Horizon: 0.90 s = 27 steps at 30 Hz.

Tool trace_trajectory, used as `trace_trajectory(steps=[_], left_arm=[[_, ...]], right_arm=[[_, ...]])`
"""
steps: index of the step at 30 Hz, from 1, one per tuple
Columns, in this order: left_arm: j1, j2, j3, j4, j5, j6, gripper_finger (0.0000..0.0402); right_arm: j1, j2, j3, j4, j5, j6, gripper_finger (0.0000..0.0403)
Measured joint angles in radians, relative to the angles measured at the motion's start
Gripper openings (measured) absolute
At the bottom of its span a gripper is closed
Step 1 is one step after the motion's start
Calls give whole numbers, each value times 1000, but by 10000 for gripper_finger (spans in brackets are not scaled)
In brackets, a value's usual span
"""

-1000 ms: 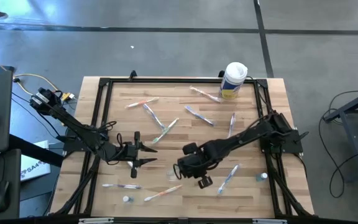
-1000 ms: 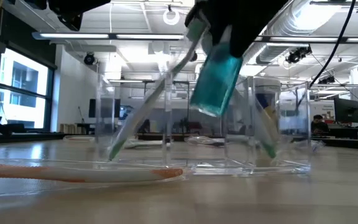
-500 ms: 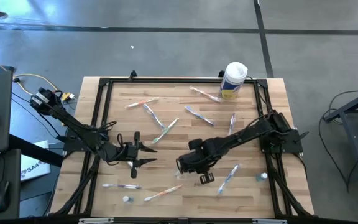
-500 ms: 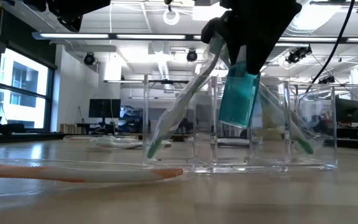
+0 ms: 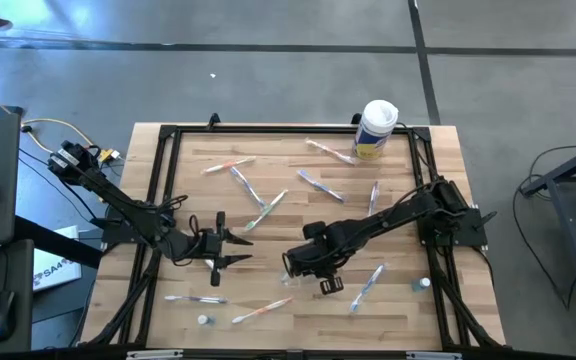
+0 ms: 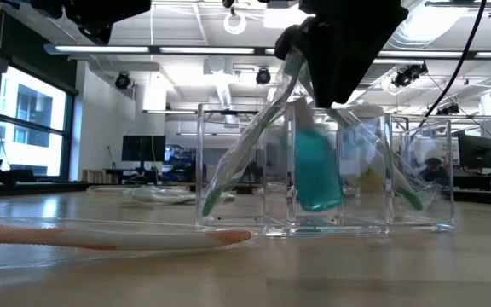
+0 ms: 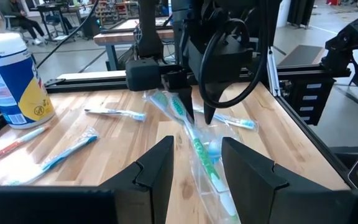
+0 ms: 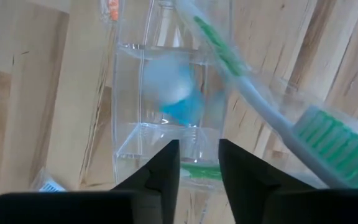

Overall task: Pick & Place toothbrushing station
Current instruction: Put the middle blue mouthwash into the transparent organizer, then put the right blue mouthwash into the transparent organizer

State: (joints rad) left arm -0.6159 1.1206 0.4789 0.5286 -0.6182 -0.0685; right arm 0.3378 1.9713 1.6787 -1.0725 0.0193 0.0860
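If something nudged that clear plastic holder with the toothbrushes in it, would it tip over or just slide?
Probably slide. The clear holder sits flat on the wooden table on a wide base, and looks light. Still, the green toothbrushes lean out over its rim, so a push up high might tip it. The teal tube inside adds only a little weight low down.

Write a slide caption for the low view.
A teal tube stands inside the clear organizer beside leaning green toothbrushes, with the right end effector just above it.
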Motion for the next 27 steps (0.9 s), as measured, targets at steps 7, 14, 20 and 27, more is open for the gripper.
trace_trajectory(steps=[7,14,20,27], left_arm=[[0,0,0,-9,0,-15,136],[0,0,0,-9,0,-15,136],[0,0,0,-8,0,-15,136],[0,0,0,-16,1,-21,136]], right_arm=[[0,0,0,7,-2,-1,55],[2,-5,0,6,2,-3,50],[24,-45,-1,-9,6,16,50],[76,-163,0,-81,-11,175,50]])
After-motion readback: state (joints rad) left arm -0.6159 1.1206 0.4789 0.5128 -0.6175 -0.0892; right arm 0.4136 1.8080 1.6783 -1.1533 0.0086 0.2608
